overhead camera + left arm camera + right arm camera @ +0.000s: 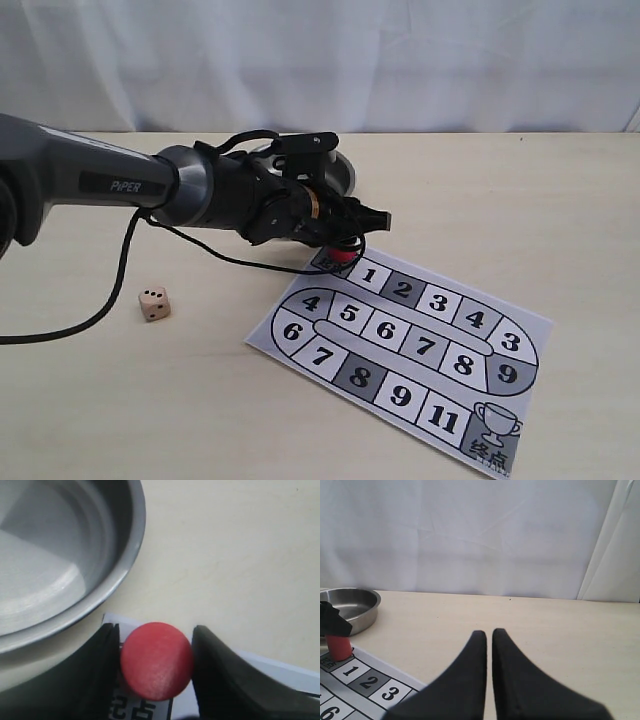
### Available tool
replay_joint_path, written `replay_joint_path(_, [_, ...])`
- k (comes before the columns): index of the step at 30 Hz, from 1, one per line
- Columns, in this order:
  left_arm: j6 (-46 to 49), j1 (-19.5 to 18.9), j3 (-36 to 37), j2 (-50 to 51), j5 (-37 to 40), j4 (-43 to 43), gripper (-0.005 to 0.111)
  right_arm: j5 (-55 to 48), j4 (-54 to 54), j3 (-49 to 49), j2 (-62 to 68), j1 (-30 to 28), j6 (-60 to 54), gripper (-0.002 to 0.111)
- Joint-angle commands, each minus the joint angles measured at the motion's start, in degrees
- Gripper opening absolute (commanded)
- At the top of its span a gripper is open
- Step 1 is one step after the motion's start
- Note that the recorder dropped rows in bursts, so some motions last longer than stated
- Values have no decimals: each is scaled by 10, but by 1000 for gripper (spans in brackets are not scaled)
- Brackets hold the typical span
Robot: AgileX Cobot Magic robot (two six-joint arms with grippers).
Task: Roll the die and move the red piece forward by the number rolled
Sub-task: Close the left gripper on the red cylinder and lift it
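The red piece [343, 254] [156, 661] stands on the start square at the far-left corner of the numbered board [432, 350], beside square 1. My left gripper [340, 246] [155, 628] reaches down over it, and both black fingers press against its sides. The right wrist view shows the red piece [339, 647] from afar, under the left gripper's dark tip. The die [154, 303], a small tan cube with dark pips, lies on the table left of the board, apart from both grippers. My right gripper [489, 631] is shut on nothing, hovering over bare table.
A round metal bowl [345, 172] [131, 555] [367, 611] sits just behind the left gripper, close to the board's corner. A black cable [95, 315] trails across the table near the die. White curtain closes off the back.
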State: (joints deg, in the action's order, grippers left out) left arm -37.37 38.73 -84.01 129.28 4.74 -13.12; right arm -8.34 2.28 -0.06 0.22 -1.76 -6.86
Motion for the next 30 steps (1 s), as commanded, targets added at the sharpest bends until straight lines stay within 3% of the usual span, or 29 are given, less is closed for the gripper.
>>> replay_joint_path(1, [2, -1, -1, 5, -5, -1, 17, 3, -1, 1, -2, -1, 0, 4])
replay_joint_path(6, [28, -1, -1, 2, 0, -2, 12, 3, -1, 1, -2, -1, 0, 4])
replay_joint_path(15, [86, 16, -1, -66, 87, -1, 12, 3, -1, 1, -2, -1, 0, 4])
replay_joint_path(19, [104, 48, -1, -64, 75, -3, 12, 3, -1, 1, -2, -1, 0, 4])
replay_joint_path(25, [104, 49, -1, -10, 12, 6, 12, 3, -1, 1, -2, -1, 0, 4])
replay_joint_path(30, [104, 49, -1, 3, 11, 4, 12, 3, -1, 1, -2, -1, 0, 4])
